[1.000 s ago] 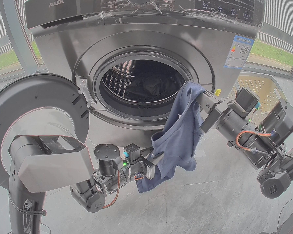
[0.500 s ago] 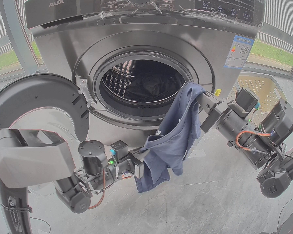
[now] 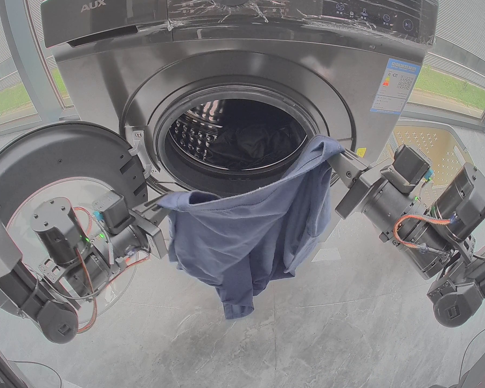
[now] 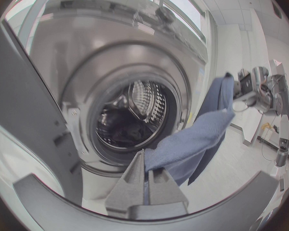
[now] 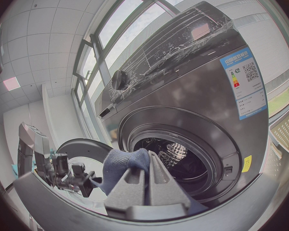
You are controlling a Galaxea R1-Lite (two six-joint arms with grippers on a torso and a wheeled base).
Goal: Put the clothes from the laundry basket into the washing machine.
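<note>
Our L gripper (image 3: 157, 209) is pinched shut on one corner of the blue shirt (image 3: 242, 233), low-left of the drum opening (image 3: 199, 130); R gripper (image 3: 340, 160) clamps the other at its right rim. Shirt hangs spread across the opening's front, not inside. Spreading step, we reckon: next, hold both ends stretched wide in front of the opening.

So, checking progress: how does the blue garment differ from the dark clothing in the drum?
The blue garment hangs spread outside the drum, between left gripper and right gripper; the dark clothing lies crumpled inside. The garment is blue, the clothing near black. Both are fabric.
</note>
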